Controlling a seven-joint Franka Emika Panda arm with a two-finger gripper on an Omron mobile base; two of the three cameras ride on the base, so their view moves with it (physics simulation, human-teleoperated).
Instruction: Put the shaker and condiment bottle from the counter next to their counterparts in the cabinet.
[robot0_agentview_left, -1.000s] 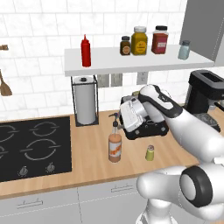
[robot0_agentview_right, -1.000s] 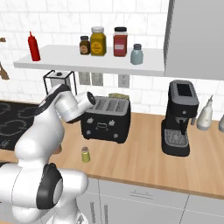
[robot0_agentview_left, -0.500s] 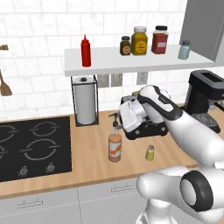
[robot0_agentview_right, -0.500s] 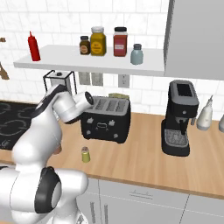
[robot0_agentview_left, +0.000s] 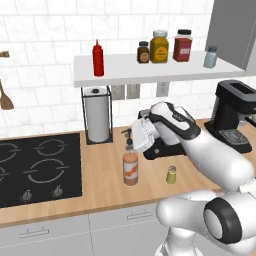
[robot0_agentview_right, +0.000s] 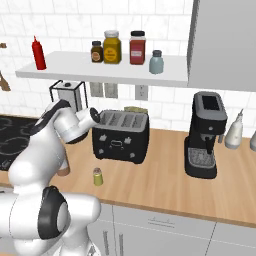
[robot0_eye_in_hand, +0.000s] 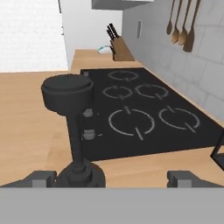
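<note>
The condiment bottle (robot0_agentview_left: 130, 170) stands upright on the counter (robot0_agentview_left: 105, 180), right of the stovetop. My gripper (robot0_agentview_left: 130, 140) hovers level with its top, jaws open. In the hand view the black pour spout (robot0_eye_in_hand: 68, 89) rises close up between the fingertips (robot0_eye_in_hand: 41, 177), nearer the left one and not gripped. The small yellow-green shaker (robot0_agentview_left: 171, 175) (robot0_agentview_right: 98, 176) stands on the counter in front of the toaster. On the cabinet shelf (robot0_agentview_left: 150, 71) the red squeeze bottle (robot0_agentview_left: 98, 59) is at the left and the pale blue-grey shaker (robot0_agentview_left: 210, 57) at the right.
Three spice jars (robot0_agentview_left: 160, 47) stand mid-shelf. A paper towel holder (robot0_agentview_left: 97, 116) is behind the bottle, a black toaster (robot0_agentview_right: 120, 135) beside the arm, a coffee machine (robot0_agentview_right: 205, 135) further right. The black stovetop (robot0_eye_in_hand: 144, 113) lies beyond the bottle, with a knife block (robot0_eye_in_hand: 120, 50) past it.
The hand has edged slightly left and down toward the bottle's top. The jaws stay open and the condiment bottle's top has shifted slightly left.
</note>
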